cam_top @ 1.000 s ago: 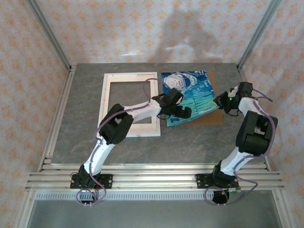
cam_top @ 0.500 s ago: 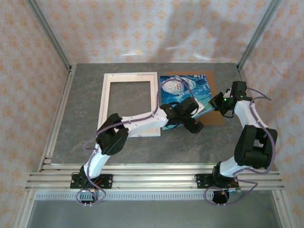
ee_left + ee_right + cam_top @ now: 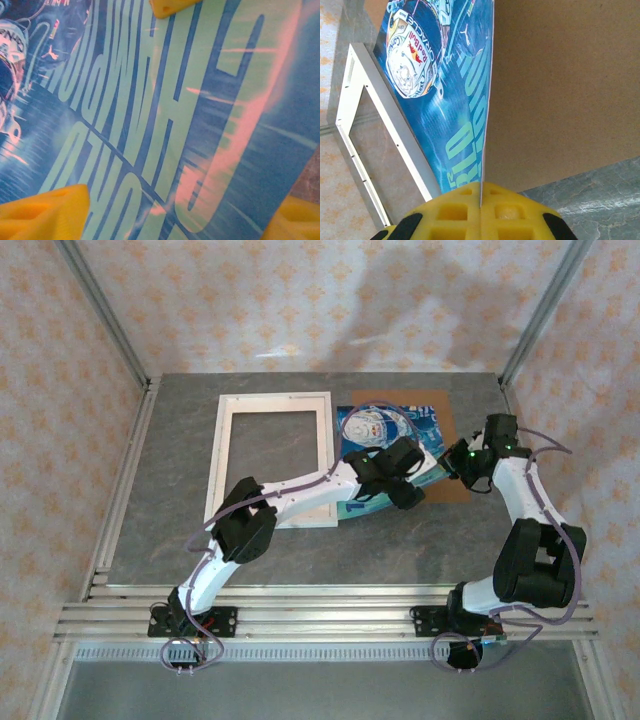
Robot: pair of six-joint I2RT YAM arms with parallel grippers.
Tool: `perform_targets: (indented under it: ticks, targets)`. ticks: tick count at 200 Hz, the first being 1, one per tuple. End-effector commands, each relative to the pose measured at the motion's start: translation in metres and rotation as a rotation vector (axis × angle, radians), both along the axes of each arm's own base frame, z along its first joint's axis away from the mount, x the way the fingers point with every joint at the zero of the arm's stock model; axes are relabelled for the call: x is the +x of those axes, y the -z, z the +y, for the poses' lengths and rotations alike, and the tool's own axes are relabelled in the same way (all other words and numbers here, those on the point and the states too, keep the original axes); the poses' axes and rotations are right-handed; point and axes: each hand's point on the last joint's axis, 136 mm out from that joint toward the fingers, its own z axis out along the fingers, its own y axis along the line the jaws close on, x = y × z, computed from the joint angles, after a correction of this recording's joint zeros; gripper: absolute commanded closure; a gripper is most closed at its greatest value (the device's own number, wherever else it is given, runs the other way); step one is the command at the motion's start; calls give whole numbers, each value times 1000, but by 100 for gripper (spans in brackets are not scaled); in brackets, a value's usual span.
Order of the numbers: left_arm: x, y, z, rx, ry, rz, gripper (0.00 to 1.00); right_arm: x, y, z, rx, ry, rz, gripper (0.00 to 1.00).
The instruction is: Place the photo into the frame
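Left end effector (image 3: 398, 472) hides much of photo (image 3: 372, 426)

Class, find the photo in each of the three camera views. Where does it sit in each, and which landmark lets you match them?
Top external: the photo lies just right of centre, beside the frame.
Left wrist: it covers nearly the whole picture.
Right wrist: left of centre, rising from the bottom edge.
Shared landmark: the white helmet printed on it.
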Motion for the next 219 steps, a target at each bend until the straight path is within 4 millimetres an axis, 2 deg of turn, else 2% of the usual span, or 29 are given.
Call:
perform_targets:
  ticks: [1, 54, 91, 107, 119, 128, 138, 149, 171, 190, 204, 219]
  targets:
    - [-3, 10, -1, 31, 32, 19, 33, -7, -2, 3, -9, -3, 15, 100]
    - [-19, 8, -14, -30, 98, 90, 62, -3, -3, 6, -11, 4, 16, 100]
    - [-20, 9, -16, -50, 87, 110, 82, -1, -7, 7, -8, 8, 10, 100]
    - [-22, 5, -17, -67, 84, 122, 88, 0, -10, 6, -19, 5, 7, 95]
    - [-23, 1, -18, -78, 79, 129, 93, 2, -15, 5, -29, 4, 1, 87]
    - [-23, -3, -17, -84, 71, 131, 97, 5, -23, 4, -37, 0, -13, 74]
    - [-23, -7, -15, -86, 61, 132, 100, 9, -32, 0, -60, -1, -24, 54]
    - [-21, -13, -11, -90, 45, 130, 100, 16, -46, -8, -92, 10, -40, 44]
    - [-15, -37, -4, -140, -2, 131, 100, 28, -81, -37, -192, 64, -83, 38]
    - [0, -70, 9, -247, -81, 130, 100, 36, -116, -59, -224, 127, -152, 30]
    - [18, -97, 22, -355, -165, 134, 100, 39, -136, -65, -221, 152, -200, 26]
    - [40, -129, 41, -501, -262, 135, 100, 42, -149, -57, -182, 139, -246, 25]
